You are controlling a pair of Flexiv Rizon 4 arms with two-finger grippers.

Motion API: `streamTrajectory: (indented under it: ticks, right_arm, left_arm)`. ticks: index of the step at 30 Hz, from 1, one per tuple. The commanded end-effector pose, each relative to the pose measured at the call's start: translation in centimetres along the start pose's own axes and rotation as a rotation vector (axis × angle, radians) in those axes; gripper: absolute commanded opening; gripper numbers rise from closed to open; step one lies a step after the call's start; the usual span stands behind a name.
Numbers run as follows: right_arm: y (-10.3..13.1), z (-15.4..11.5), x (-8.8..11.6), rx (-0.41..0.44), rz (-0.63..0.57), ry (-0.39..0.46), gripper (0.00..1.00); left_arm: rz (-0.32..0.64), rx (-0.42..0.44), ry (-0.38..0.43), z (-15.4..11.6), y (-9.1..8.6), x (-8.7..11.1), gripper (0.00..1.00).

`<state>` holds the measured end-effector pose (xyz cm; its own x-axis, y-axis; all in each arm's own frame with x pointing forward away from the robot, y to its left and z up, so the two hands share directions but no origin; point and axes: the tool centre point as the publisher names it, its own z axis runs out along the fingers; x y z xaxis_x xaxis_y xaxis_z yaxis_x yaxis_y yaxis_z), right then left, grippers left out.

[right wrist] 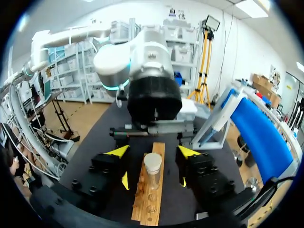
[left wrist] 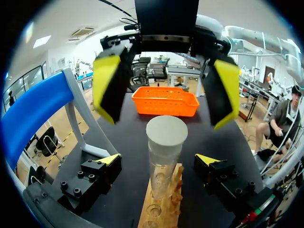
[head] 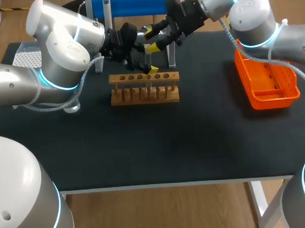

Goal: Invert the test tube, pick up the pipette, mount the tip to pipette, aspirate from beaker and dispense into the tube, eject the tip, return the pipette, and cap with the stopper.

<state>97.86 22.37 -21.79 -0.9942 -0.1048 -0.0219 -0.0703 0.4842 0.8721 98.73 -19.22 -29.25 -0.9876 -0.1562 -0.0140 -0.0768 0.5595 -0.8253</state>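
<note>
Flanking the clear upright test tube (left wrist: 166,142) in its wooden rack (left wrist: 175,192), my left gripper (left wrist: 158,159) is spread, untouching; my right gripper (right wrist: 153,152), also spread, hovers farther off.

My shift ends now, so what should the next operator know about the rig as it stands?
Left gripper: open, fingers either side of the test tube, not touching.
Right gripper: open, hovering higher and farther off from the same tube.
Tube stands in the wooden rack, pale round end up; base or stopper, I cannot tell.
Orange basket at the table's right.
Done: unclear. Left: likely inversion onward; check that end first.
</note>
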Motion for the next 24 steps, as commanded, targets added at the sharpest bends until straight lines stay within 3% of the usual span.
streamTrajectory:
  ticks: [1, 6, 8, 9, 10, 11, 24]
  right_arm:
    - [-0.7, -1.7, 0.8, -0.121, -0.009, -0.004, 1.0]
    - [-0.2, -2.6, 0.8, -0.245, -0.037, -0.033, 1.0]
    - [0.0, -2.8, 1.0, -0.282, -0.049, -0.035, 0.48]
    - [0.1, -2.8, 1.0, -0.301, -0.046, -0.028, 0.33]
    - [0.1, -2.8, 1.0, -0.314, -0.045, -0.025, 0.1]
    - [0.3, -2.8, 1.0, -0.323, -0.041, -0.019, 0.0]
    - [0.9, -1.4, 0.6, -0.398, 0.009, 0.016, 0.0]
  left_arm:
    - [-0.001, -0.004, 0.004, 0.0, -0.1, -0.1, 1.0]
    - [-0.001, -0.004, 0.004, 0.0, -0.1, -0.1, 1.0]
    - [-0.001, -0.004, 0.004, 0.0, -0.1, -0.1, 1.0]
    - [-0.001, -0.004, 0.004, 0.0, -0.1, -0.1, 1.0]
    - [-0.001, -0.004, 0.004, 0.0, -0.1, -0.1, 1.0]
    - [-0.001, -0.004, 0.004, 0.0, -0.1, -0.1, 1.0]
    - [-0.001, -0.004, 0.004, 0.0, -0.1, -0.1, 1.0]
